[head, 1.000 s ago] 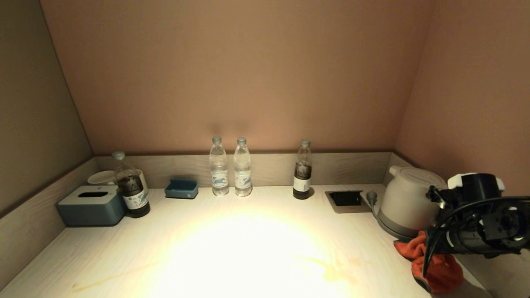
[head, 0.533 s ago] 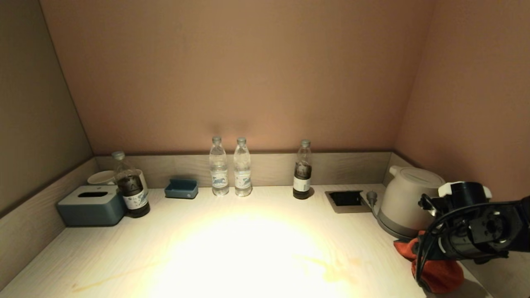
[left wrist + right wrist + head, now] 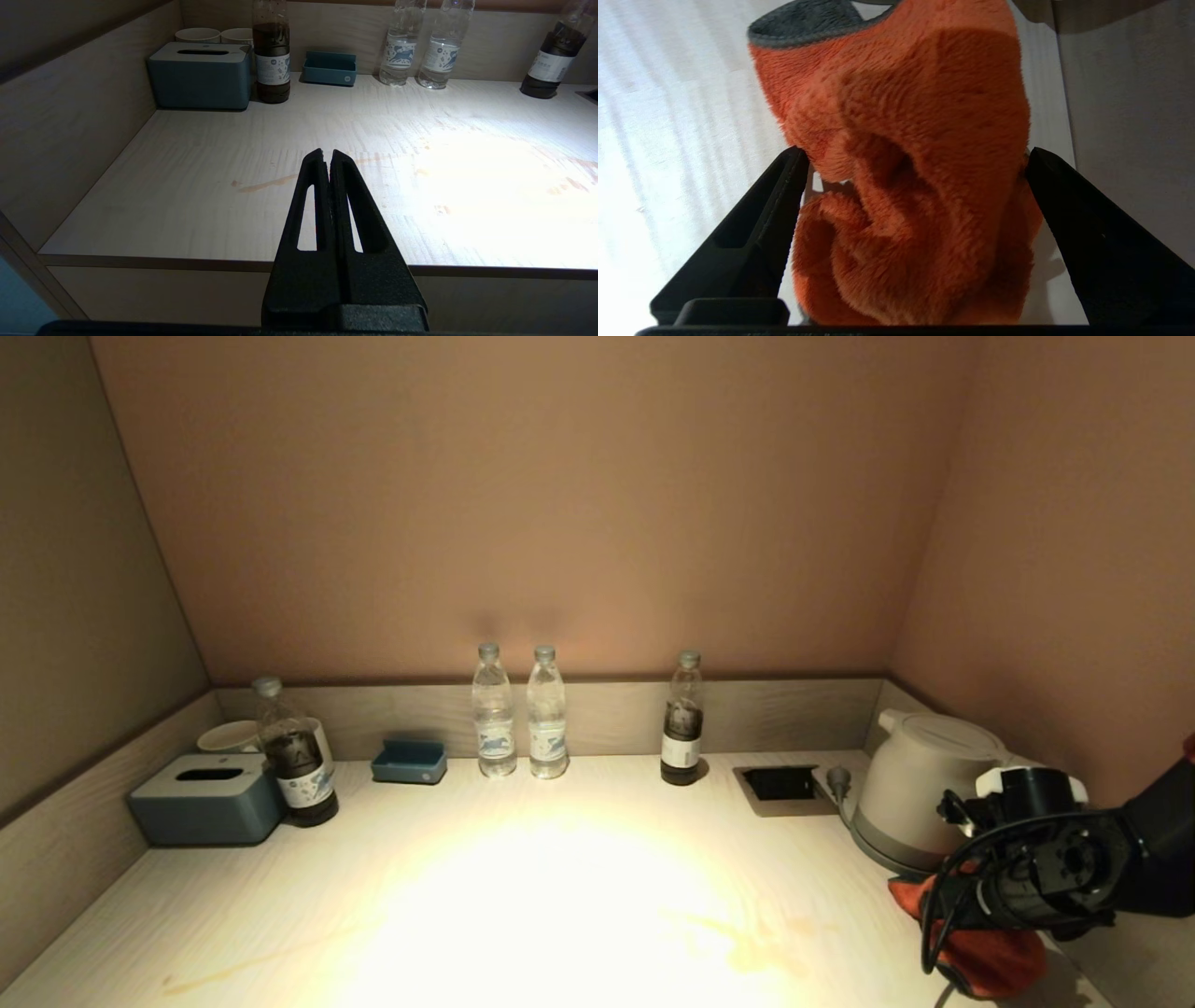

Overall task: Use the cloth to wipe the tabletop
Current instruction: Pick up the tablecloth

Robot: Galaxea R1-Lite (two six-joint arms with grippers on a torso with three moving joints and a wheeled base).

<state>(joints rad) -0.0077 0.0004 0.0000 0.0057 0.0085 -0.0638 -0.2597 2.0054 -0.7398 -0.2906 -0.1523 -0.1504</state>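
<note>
Cloth (image 3: pixel 901 154), fluffy orange fleece, bunched between the released right end effector (image 3: pixel 915 158) fingers.

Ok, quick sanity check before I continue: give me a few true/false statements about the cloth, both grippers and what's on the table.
1. The right gripper has its fingers spread on either side of the orange cloth. True.
2. The left gripper is open. False: its fingers are pressed together, near the table's front edge.
3. The cloth lies next to the kettle. True.
4. The cloth sits in the middle of the table. False: it is at the right end.
5. Brownish stains mark the table. True.
6. Three clear water bottles stand at the back. False: two, plus two dark ones.
</note>
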